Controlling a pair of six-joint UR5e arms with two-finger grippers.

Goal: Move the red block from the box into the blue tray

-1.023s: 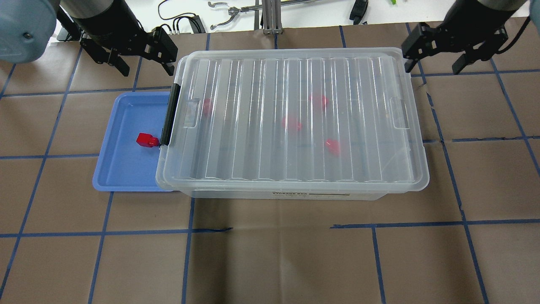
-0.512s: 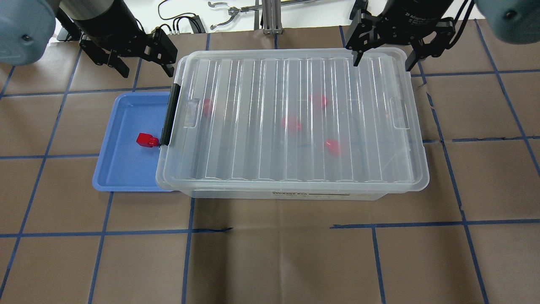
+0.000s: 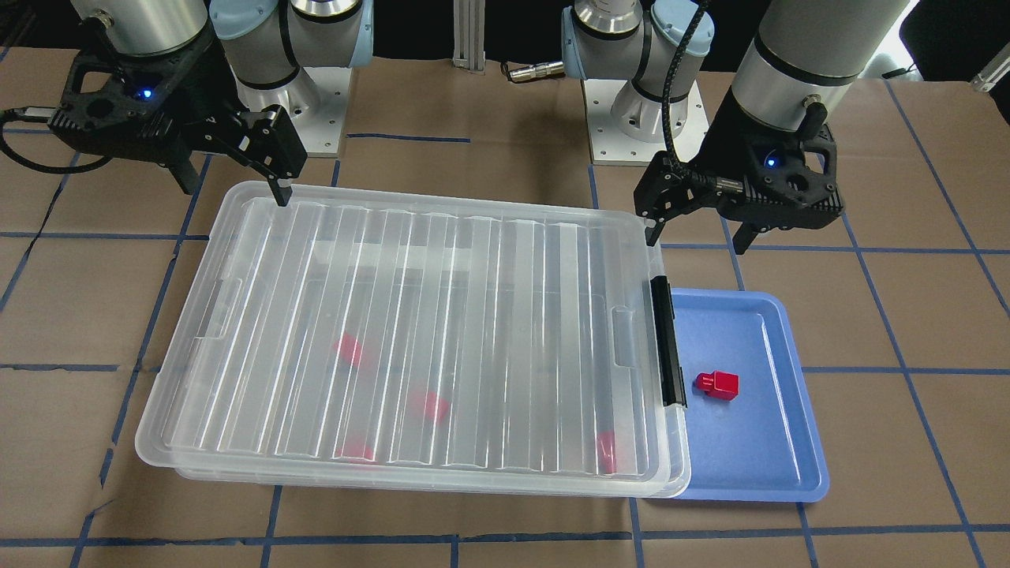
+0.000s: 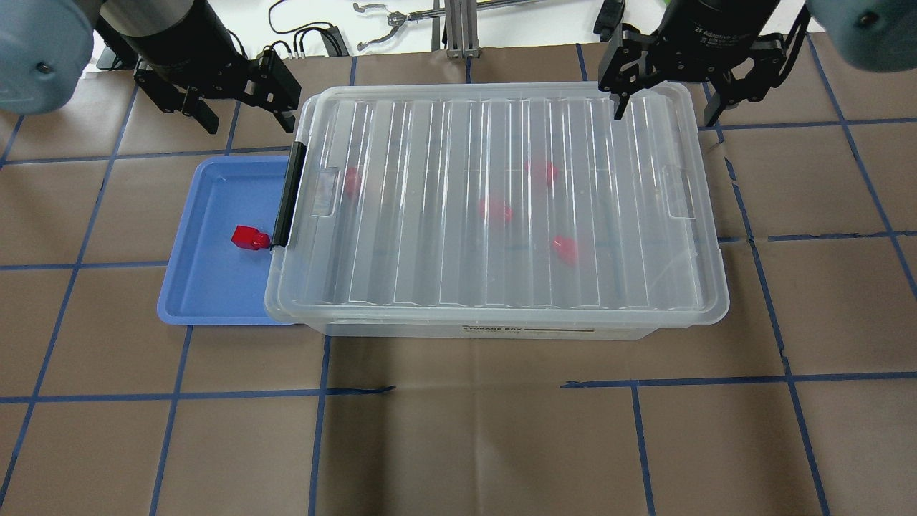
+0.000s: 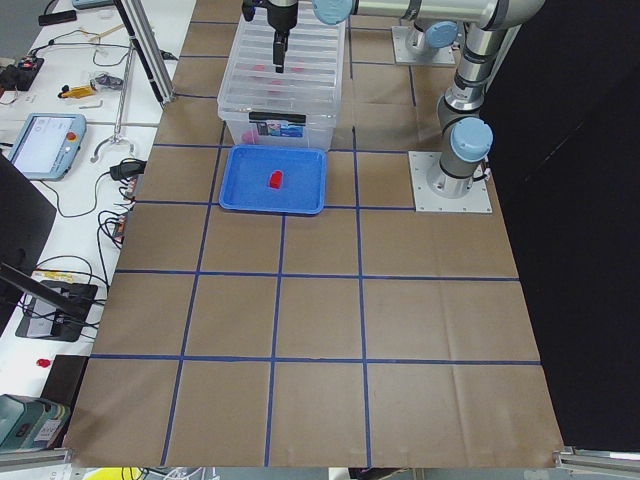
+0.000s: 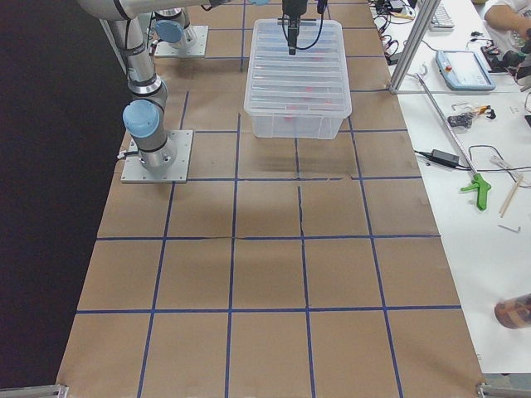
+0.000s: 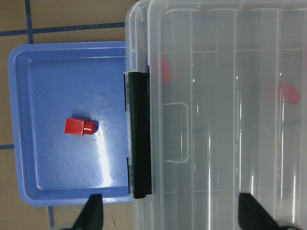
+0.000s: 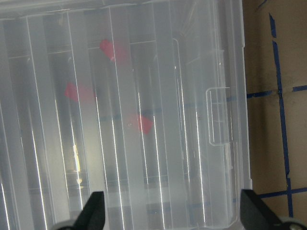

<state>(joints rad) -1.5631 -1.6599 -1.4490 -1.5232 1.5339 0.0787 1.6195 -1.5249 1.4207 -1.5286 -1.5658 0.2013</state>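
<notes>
Bench [image 4: 458,444] space is lying open along the near side of the box [image 4: 401,331], whose ribbed translucent lid [image 4: 430,143] is sitting closed over four blurred red blocks [image 4: 494,210]. One red block [image 4: 249,237] is resting in the blue tray [image 4: 208,287], just beside the black clip handle [image 4: 286,197] on the box's short end. Left gripper [image 4: 247,118] and right gripper [image 4: 665,113] are hovering at the box's far corners, fingers spread open and gripping nothing.

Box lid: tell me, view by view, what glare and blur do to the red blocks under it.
Overhead exterior: the ribbed box lid smears the red blocks inside into soft pink patches, while the red block in the blue tray is crisp. Right wrist-mounted: white glare streaks run along the ribs. Exterior left: those inside barely show.
</notes>
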